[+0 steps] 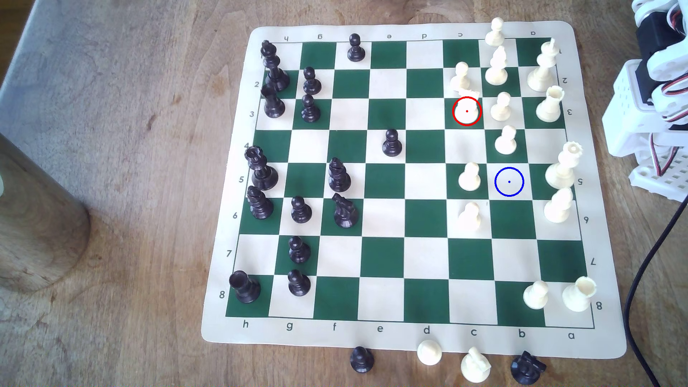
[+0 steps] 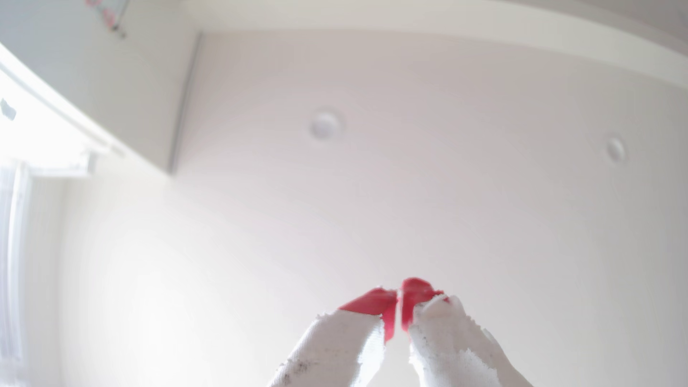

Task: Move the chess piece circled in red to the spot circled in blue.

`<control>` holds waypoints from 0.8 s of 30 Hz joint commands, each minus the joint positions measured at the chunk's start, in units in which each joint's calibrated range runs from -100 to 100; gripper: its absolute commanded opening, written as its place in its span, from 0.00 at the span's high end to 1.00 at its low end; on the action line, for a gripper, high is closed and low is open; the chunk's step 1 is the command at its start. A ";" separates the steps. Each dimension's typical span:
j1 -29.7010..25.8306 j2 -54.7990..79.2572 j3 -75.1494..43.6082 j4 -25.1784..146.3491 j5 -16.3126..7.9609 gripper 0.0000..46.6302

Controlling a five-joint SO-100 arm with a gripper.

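The chess piece circled in red (image 1: 467, 108) is a cream-white knight standing on a green square of the board, right of centre in the exterior view. The spot circled in blue (image 1: 509, 181) is a bare cream square two rows nearer the front and one column to the right, between a cream pawn (image 1: 469, 177) and a cream queen (image 1: 563, 167). In the wrist view my gripper (image 2: 399, 297) points up at a white ceiling, its red-tipped white fingers (image 2: 372, 303) pressed together with nothing between them. The white arm body (image 1: 647, 93) sits folded at the exterior view's right edge, off the board.
Cream pieces crowd the knight: a pawn (image 1: 460, 76) just behind it and another (image 1: 501, 106) to its right. Black pieces fill the board's left side. Several captured pieces (image 1: 474, 365) lie along the front edge. A black cable (image 1: 647, 260) runs down the right. A wooden cylinder (image 1: 33, 219) stands at far left.
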 commanded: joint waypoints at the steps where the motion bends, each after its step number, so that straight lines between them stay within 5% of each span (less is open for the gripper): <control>1: 2.34 -0.03 1.26 -0.46 0.20 1.00; 8: 2.03 -0.03 -3.18 15.68 0.20 1.00; 24: 1.25 0.06 -36.00 82.92 -0.10 1.00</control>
